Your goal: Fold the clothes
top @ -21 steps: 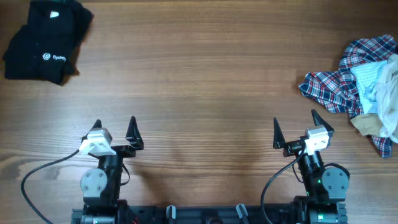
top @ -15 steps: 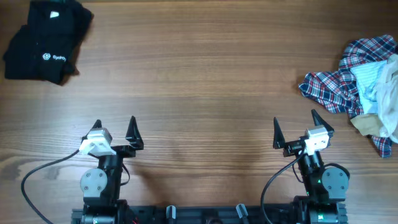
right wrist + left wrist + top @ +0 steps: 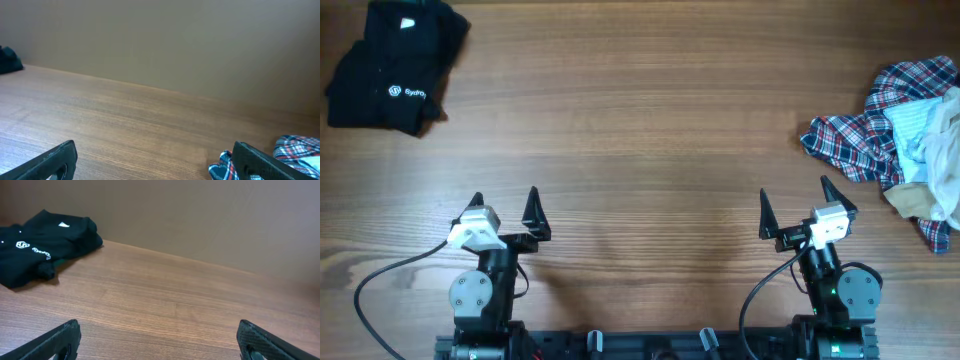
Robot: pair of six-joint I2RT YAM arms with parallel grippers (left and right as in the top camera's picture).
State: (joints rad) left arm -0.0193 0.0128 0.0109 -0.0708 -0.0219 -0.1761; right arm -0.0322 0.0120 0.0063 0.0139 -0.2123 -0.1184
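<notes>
A big brown wooden table (image 3: 650, 140) is filling almost the whole overhead view, and its wood lines are running from left to right. In both wrist views a plain tan wall (image 3: 210, 215) is standing behind the table's far edge, taking up the top part of each picture.

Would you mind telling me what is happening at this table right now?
Two robot arms are set up to fold clothes, but neither is handling anything right now. The left hand and the right hand sit open at the near edge of the table, holding nothing. A black shirt lies at the far left corner, apparently folded. A crumpled pile at the right edge, with a plaid shirt, a pale blue garment and a beige garment, is not yet folded.
</notes>
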